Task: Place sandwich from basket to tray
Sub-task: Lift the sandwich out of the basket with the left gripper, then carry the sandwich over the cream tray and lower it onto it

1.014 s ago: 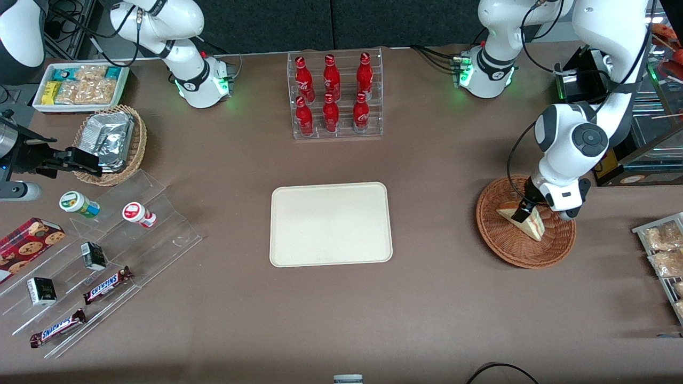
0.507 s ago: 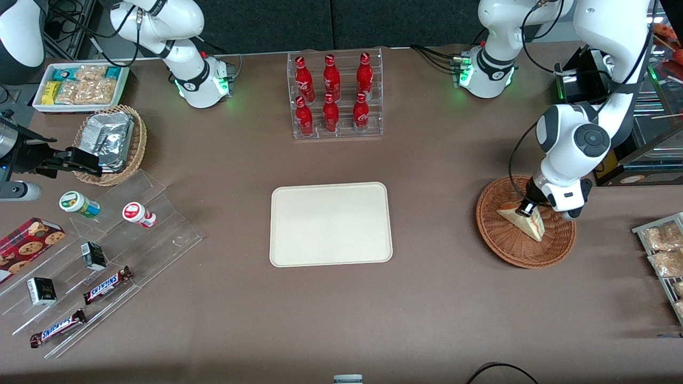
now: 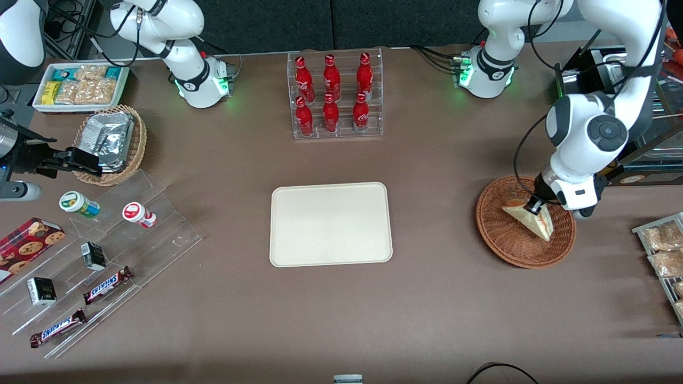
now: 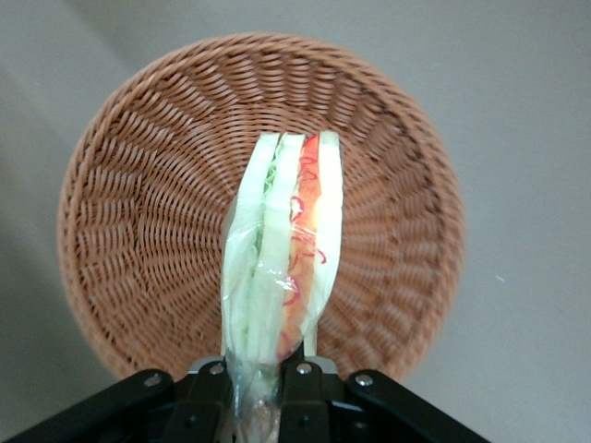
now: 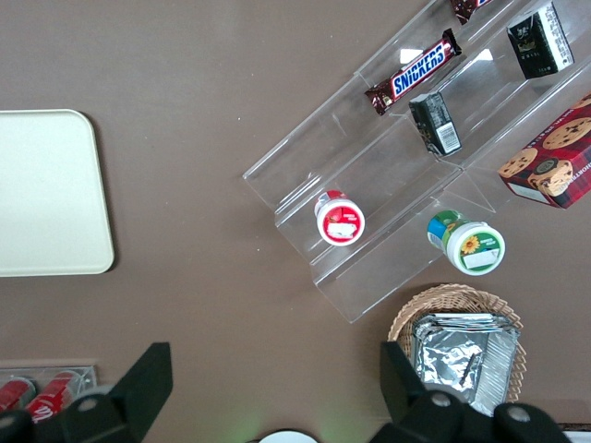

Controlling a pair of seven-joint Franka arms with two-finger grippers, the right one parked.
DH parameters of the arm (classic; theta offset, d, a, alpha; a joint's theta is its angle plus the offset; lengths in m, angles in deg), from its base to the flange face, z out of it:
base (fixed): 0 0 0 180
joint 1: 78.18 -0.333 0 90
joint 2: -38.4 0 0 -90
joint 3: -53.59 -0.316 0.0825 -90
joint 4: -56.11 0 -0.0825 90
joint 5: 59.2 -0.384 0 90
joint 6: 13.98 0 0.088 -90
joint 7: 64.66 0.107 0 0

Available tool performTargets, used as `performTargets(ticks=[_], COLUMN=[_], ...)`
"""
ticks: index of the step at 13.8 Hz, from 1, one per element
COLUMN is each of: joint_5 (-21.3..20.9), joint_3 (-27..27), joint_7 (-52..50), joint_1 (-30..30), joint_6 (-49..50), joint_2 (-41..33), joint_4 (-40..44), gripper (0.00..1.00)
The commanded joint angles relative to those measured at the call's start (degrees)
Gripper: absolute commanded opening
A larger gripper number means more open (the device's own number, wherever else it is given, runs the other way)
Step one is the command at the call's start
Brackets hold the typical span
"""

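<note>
The sandwich (image 3: pixel 533 221) is a pale triangular wedge in clear wrap, hanging just above the round reddish-brown wicker basket (image 3: pixel 507 245) toward the working arm's end of the table. My gripper (image 3: pixel 533 206) is shut on the sandwich's upper end. The wrist view shows the sandwich (image 4: pixel 282 249) edge-on with red and green filling, pinched at the gripper (image 4: pixel 263 378), and the basket (image 4: pixel 129 231) below it. The cream-beige tray (image 3: pixel 331 224) lies flat at mid-table, nearer the parked arm than the basket.
A clear rack of red bottles (image 3: pixel 334 96) stands farther from the camera than the tray. A wire rack of snack bags (image 3: pixel 664 256) sits beside the basket at the table's edge. Clear shelves with candy bars (image 3: pixel 101 250) and a foil-packet basket (image 3: pixel 110 141) lie toward the parked arm's end.
The gripper has risen and shifted slightly toward the working arm's end, taking the sandwich with it; the wedge now hangs higher over the basket.
</note>
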Motion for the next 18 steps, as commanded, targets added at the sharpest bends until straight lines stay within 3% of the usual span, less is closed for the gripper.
performTargets(ticks=[1, 5, 10, 14, 16, 18], joint_5=[-0.9, -0.9, -0.9, -1.7, -5.6, -5.7], joint_3=[3.9, 8.0, 8.5, 8.3, 8.4, 8.5], joint_7=[-0.4, -0.1, -0.3, -1.2, -0.9, -1.1], joint_1=[1.2, 5.7, 15.0, 23.0, 25.3, 27.1], joint_6=[12.4, 19.4, 24.3, 23.9, 23.2, 20.0], joint_2=[-0.5, 0.6, 7.8, 17.3, 20.3, 23.8], joint_4=[9.2, 17.3, 27.9, 34.8, 36.1, 38.4], gripper=[0.18, 0.18, 0.18, 0.18, 0.18, 0.18])
